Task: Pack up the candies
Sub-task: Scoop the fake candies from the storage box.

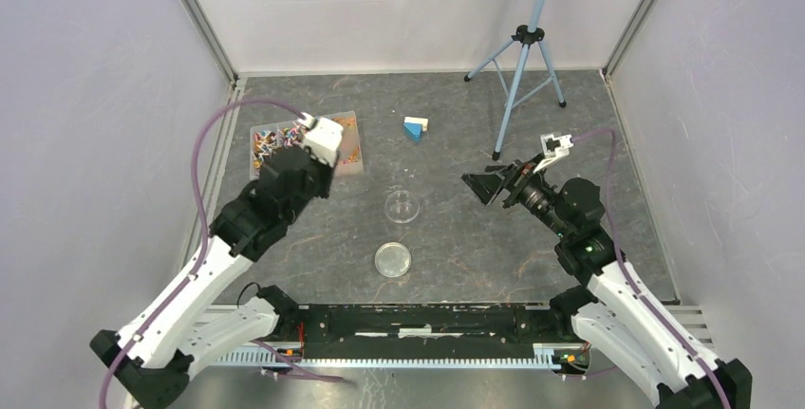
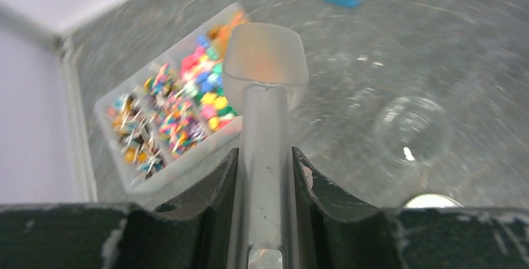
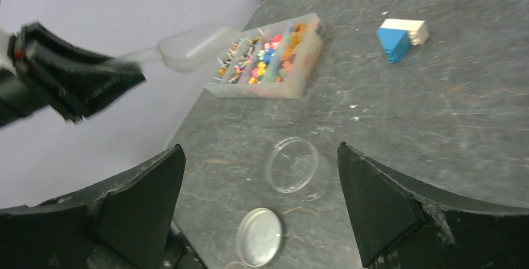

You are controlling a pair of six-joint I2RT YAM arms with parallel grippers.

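Note:
The candies (image 2: 187,100), tiny and multicoloured, fill a clear compartment tray (image 2: 181,166) at the back left of the table; they also show in the top view (image 1: 271,143) and the right wrist view (image 3: 265,57). My left gripper (image 2: 265,153) is shut on the handle of a clear plastic scoop (image 2: 265,57), whose bowl hovers over the tray's right end. An orange tint shows in the bowl; I cannot tell if a candy lies in it. A clear open jar (image 1: 402,206) stands mid-table, with its lid (image 1: 393,259) lying nearer. My right gripper (image 3: 261,150) is open and empty, above and to the right of the jar (image 3: 292,164).
A blue-and-white block (image 1: 415,127) lies behind the jar. A tripod (image 1: 522,58) stands at the back right. Pale walls close the table on three sides. The left gripper (image 1: 327,143) covers part of the tray (image 1: 353,168) in the top view.

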